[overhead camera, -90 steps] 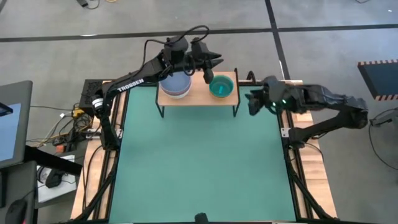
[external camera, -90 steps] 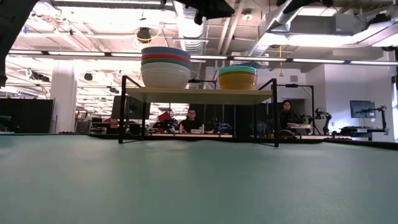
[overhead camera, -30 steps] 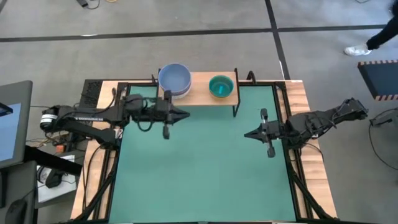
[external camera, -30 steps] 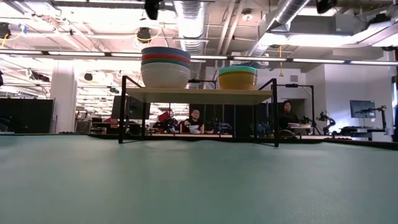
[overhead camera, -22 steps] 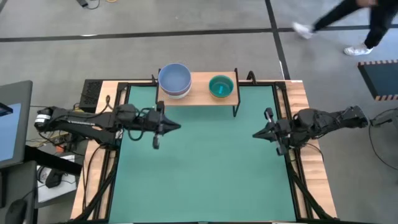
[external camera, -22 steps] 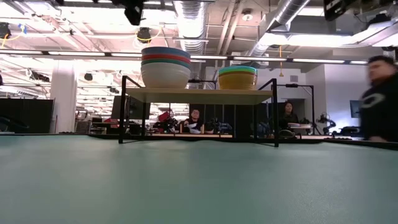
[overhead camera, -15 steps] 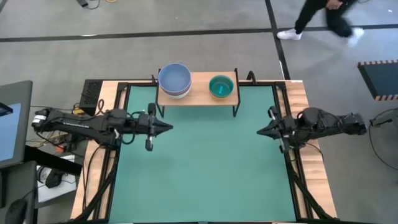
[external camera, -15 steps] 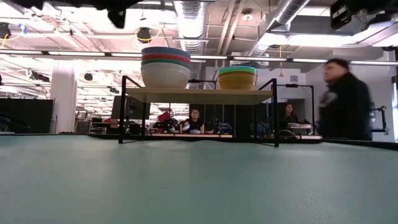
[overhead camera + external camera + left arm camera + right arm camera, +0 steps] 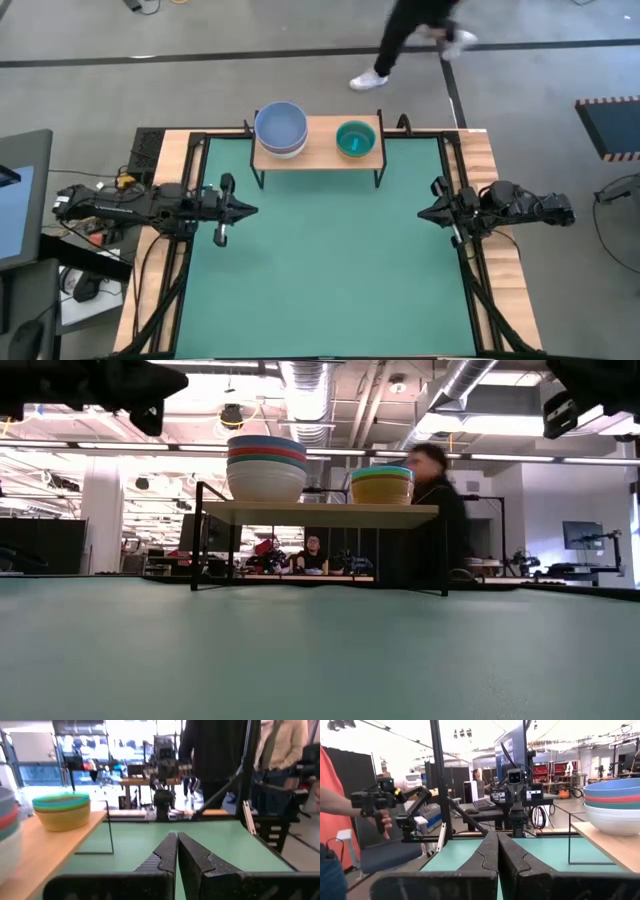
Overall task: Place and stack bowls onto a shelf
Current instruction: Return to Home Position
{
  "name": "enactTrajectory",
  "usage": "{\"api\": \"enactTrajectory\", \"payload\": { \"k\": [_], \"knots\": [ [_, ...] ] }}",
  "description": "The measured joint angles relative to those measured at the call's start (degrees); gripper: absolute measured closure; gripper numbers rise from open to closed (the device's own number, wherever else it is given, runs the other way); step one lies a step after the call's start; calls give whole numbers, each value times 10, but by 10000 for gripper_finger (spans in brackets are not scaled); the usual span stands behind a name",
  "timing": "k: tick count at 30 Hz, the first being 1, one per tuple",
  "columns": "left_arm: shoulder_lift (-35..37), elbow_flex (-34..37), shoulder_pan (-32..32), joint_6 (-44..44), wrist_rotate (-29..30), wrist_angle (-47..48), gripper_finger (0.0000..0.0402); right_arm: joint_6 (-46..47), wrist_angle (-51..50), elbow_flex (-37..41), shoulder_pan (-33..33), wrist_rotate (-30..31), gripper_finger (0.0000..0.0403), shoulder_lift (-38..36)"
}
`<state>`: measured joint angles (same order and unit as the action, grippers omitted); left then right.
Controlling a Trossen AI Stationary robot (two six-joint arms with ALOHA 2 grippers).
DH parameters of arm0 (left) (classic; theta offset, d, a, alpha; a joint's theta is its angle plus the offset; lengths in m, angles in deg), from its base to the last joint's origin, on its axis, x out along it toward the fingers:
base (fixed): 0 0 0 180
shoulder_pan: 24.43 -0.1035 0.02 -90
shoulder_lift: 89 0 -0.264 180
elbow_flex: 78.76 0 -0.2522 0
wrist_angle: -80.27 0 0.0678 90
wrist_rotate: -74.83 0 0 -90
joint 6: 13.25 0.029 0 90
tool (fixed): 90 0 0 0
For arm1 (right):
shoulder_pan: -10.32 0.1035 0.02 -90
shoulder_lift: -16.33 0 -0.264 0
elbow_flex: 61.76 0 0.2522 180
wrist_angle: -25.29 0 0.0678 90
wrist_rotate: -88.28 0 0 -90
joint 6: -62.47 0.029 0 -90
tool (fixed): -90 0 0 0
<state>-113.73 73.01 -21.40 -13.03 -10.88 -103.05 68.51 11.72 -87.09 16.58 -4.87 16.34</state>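
On the plank shelf (image 9: 319, 145), round plastic bowls (image 9: 280, 128) stacked.

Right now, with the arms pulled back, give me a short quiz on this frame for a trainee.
1. Which colour of bowl tops the taller stack on the shelf? A. periwinkle blue B. yellow C. white
2. True or false: the left gripper holds a bowl.
3. How many stacks of bowls stand on the shelf?

Key
1. A: the periwinkle blue bowl lies on top.
2. False: it and the right gripper are shut and empty, each near its own side of the table.
3. Two: the taller stack and a shorter stack beside it.
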Motion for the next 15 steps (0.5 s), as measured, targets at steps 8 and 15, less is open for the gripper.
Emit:
{"api": "enactTrajectory", "payload": {
  "k": [8,15],
  "knots": [
    [104,45,0,4,11,16,401,-3,2,7,0,0,383,1],
    [171,46,0,0,10,109,401,6,32,21,0,1,383,1]
  ]
}}
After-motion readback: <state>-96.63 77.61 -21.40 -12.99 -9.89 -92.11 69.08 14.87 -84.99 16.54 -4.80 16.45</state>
